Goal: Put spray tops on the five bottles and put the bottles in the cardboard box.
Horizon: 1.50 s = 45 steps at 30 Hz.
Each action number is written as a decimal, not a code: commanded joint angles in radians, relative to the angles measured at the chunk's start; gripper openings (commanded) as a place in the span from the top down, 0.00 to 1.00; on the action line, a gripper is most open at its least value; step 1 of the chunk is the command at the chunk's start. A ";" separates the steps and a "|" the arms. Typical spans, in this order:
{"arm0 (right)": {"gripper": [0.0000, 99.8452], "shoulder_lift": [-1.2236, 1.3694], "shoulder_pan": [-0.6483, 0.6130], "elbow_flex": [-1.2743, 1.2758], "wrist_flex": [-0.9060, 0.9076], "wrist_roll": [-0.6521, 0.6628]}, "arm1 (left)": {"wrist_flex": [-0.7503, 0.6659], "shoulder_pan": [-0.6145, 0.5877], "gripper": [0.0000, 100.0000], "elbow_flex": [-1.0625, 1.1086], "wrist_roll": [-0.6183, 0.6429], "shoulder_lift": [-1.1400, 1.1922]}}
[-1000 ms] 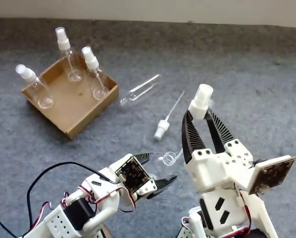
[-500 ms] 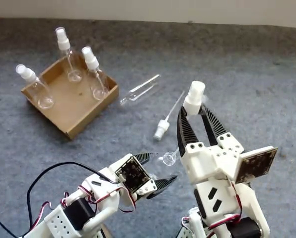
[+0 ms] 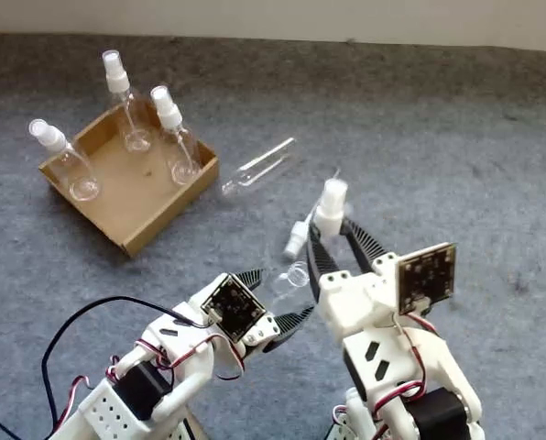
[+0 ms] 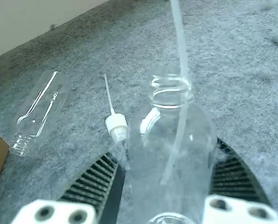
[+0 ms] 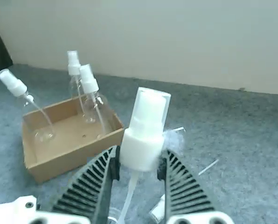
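My left gripper (image 3: 266, 301) is shut on a clear open bottle (image 4: 169, 154), held upright with its neck (image 3: 297, 274) up. My right gripper (image 3: 332, 240) is shut on a white spray top (image 3: 330, 203) just above that neck; its thin tube (image 4: 177, 88) runs down inside the bottle. In the right wrist view the spray top (image 5: 145, 130) sits between the ribbed fingers (image 5: 96, 179). A second spray top (image 3: 300, 236) with its tube lies on the carpet beside a clear bottle (image 3: 257, 167) on its side. The cardboard box (image 3: 126, 188) at back left holds three capped bottles (image 3: 174, 137).
Grey carpet (image 3: 456, 165) covers the table, with open room to the right and behind. A pale wall runs along the far edge. A black cable (image 3: 90, 321) loops by the left arm near the front.
My right gripper has carried the spray top left and down, bringing its tube into the bottle's neck. The left gripper and its bottle shifted slightly left.
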 commanded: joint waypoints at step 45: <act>0.98 -0.002 0.305 0.225 -0.266 0.021 | -0.025 -0.028 0.84 0.005 0.011 -0.016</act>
